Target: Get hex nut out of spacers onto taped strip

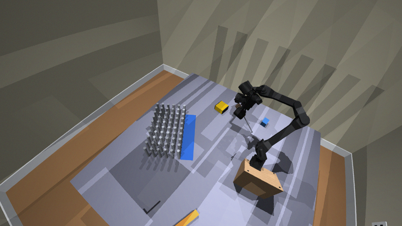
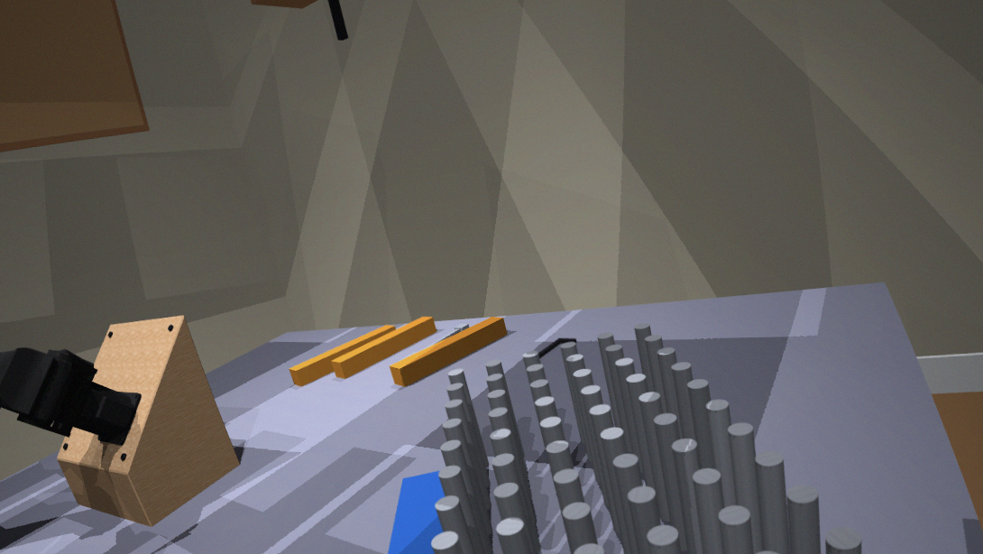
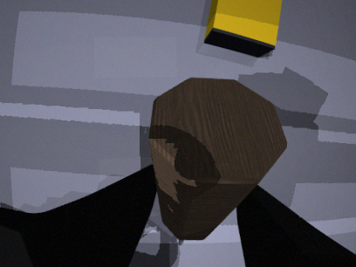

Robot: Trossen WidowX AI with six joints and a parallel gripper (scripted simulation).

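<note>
Only the wrist view shows the pincer (image 3: 201,212) pinching the tool's wooden handle (image 3: 215,154); overhead, its thin shaft (image 1: 247,124) slants down toward the table (image 1: 125,182).

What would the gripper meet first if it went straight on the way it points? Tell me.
Probably the table top: the gripper, shut on a wooden-handled tool, points down; the thin shaft would touch first. Depth unclear.
</note>
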